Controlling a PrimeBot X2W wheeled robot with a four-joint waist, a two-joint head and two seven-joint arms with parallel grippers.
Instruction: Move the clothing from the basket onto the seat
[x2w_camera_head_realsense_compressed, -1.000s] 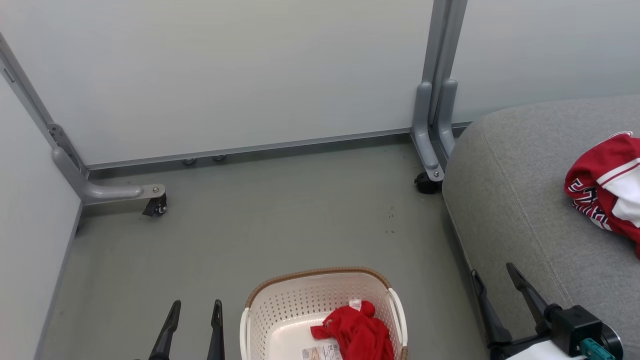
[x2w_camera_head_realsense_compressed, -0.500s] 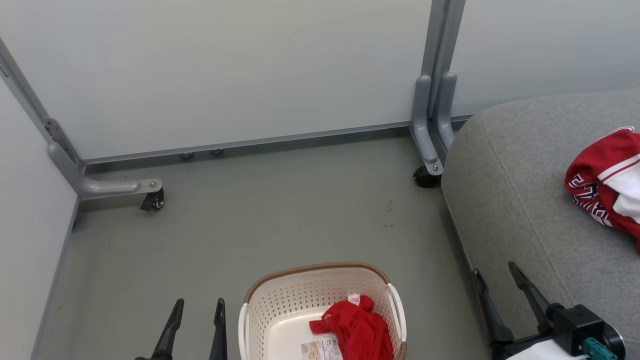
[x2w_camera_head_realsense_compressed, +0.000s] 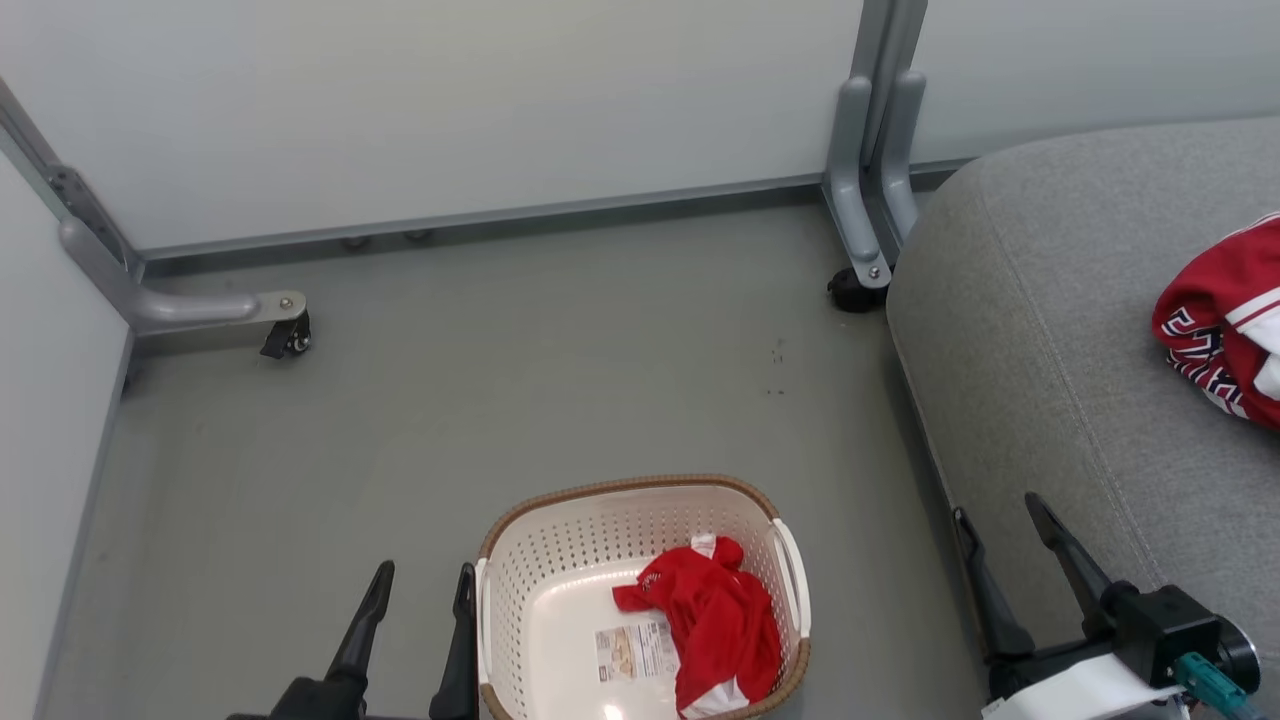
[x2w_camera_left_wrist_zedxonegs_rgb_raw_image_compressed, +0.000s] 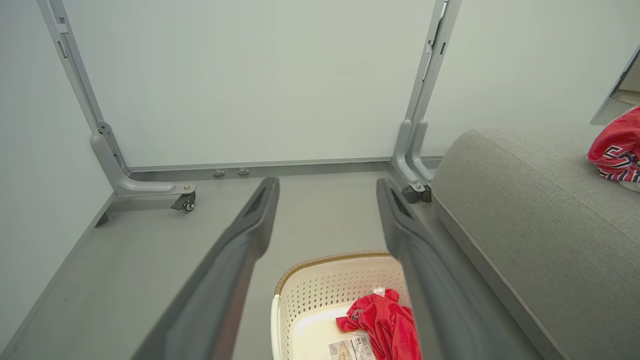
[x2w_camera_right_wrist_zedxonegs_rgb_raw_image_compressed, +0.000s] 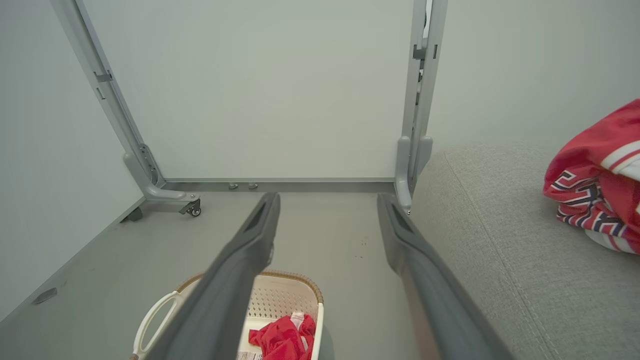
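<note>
Down on the grey floor sits the basket (x2w_camera_head_realsense_compressed: 620, 486) — cream perforated plastic, rounded rectangle, brown woven-look rim, long axis running left to right. Inside, a crumpled red shirt (x2w_camera_head_realsense_compressed: 715, 625) lies lengthwise along its right wall, beside a paper label (x2w_camera_head_realsense_compressed: 632, 652) on the bottom. The striped red jersey (x2w_camera_head_realsense_compressed: 1220, 320) is bunched up on the grey fabric seat (x2w_camera_head_realsense_compressed: 1040, 330), far right. Left gripper (x2w_camera_head_realsense_compressed: 425, 572) hangs just left of the basket, right gripper (x2w_camera_head_realsense_compressed: 996, 508) at the seat's near left edge — both with fingers spread wide, holding nothing.

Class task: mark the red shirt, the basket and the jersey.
red shirt (x2w_camera_head_realsense_compressed: 715, 620), head view, middle of the crumpled fabric.
basket (x2w_camera_head_realsense_compressed: 620, 525), head view, perforated far wall.
jersey (x2w_camera_head_realsense_compressed: 1215, 285), head view, red fold above the lettering.
</note>
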